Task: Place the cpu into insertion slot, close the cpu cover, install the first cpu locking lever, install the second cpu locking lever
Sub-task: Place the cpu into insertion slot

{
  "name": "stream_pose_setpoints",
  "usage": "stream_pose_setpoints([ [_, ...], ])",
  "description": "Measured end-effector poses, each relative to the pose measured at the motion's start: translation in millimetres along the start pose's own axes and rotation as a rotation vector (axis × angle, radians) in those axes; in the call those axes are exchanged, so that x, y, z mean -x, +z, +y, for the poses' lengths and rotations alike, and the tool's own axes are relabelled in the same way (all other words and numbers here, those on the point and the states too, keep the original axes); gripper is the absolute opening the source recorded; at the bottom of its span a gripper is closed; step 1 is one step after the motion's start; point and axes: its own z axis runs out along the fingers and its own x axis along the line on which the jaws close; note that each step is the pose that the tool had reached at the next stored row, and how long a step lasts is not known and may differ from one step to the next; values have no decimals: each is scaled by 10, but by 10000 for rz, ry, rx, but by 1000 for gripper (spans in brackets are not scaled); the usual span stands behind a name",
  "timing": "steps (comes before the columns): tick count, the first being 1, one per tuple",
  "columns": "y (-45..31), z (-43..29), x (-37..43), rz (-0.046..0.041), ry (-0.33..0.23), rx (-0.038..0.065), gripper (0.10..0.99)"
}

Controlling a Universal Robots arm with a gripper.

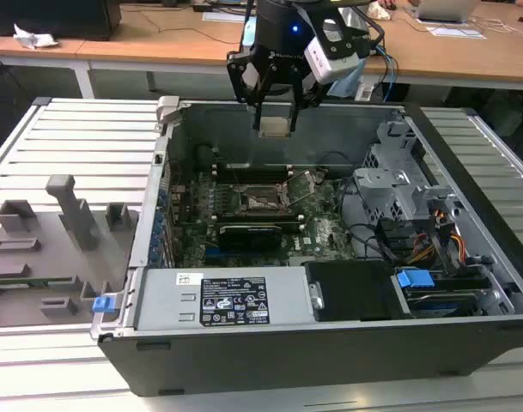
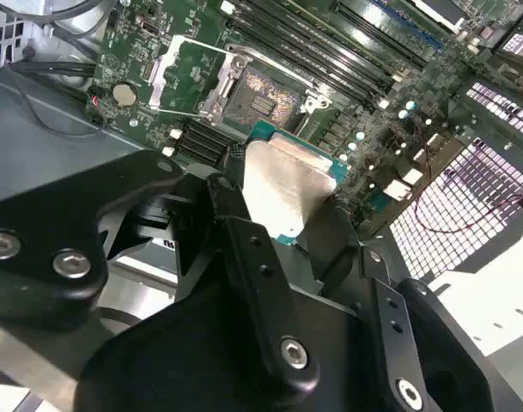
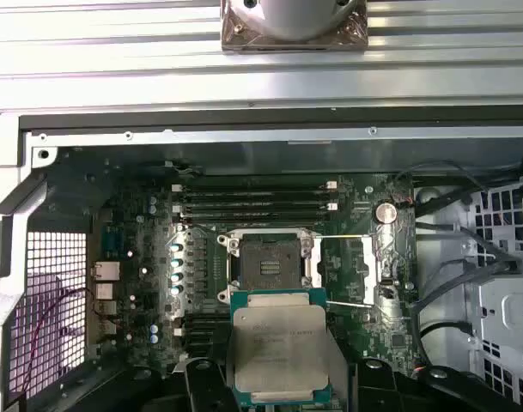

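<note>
First wrist view showed the black two-finger gripper (image 3: 278, 382) clenched on the small flat square cpu with its pale silvery top (image 3: 278, 343), held level above the square dark insertion slot (image 3: 268, 260) lying below the gripper. The thin silver hinged cpu cover (image 3: 368, 268) beside that slot stood open, probably to leave the contacts free. The chip's underside was hidden.

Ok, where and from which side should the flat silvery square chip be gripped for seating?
Probably best by two opposite side edges, from above, as the black gripper grips the flat square silvery-topped cpu: it's thin, lies level with metal top up, and edge contact leaves its underside free for the dark square insertion slot.
</note>
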Motion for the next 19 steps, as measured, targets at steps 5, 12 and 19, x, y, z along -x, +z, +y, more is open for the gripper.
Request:
stream_pose_setpoints([
  [5,-3,-34,1,1,-1,-1,525],
  [12,-5,-54,2,-15,171,0,525],
  [19,-1,-55,1,-79,881,-7,525],
])
